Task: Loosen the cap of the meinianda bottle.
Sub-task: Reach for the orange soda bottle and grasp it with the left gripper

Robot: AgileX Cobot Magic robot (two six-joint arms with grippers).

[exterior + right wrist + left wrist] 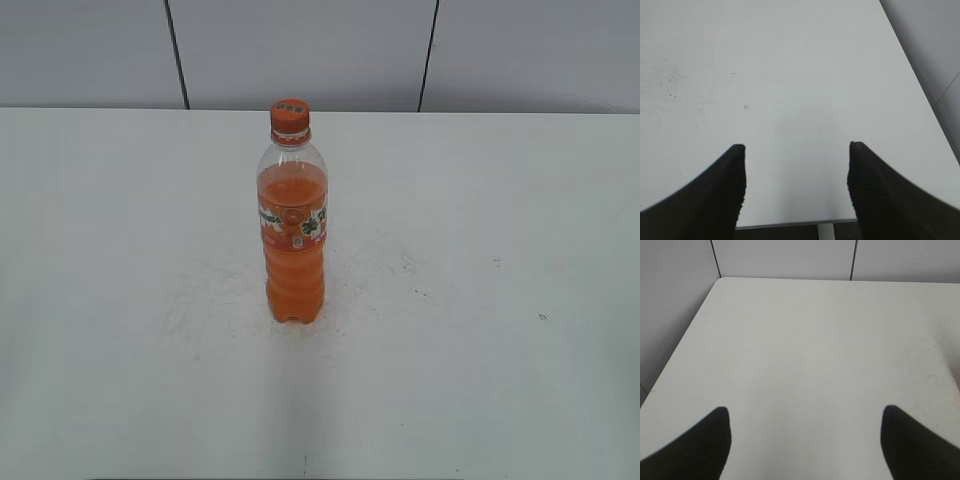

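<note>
The meinianda bottle (292, 240) stands upright near the middle of the white table (480, 300) in the exterior view, with orange drink and its label band round the middle. The orange cap (290, 117) sits on its neck. No arm or gripper shows in the exterior view. In the left wrist view my left gripper (806, 417) is open and empty above bare table; a faint orange edge shows at the far right (957, 380). In the right wrist view my right gripper (796, 152) is open and empty above the table's near edge. The bottle does not show there.
Grey wall panels (300, 50) stand behind the table's far edge. The table's left edge and far left corner (720, 280) show in the left wrist view. The table's right edge (910, 80) and a white leg (826, 232) show in the right wrist view.
</note>
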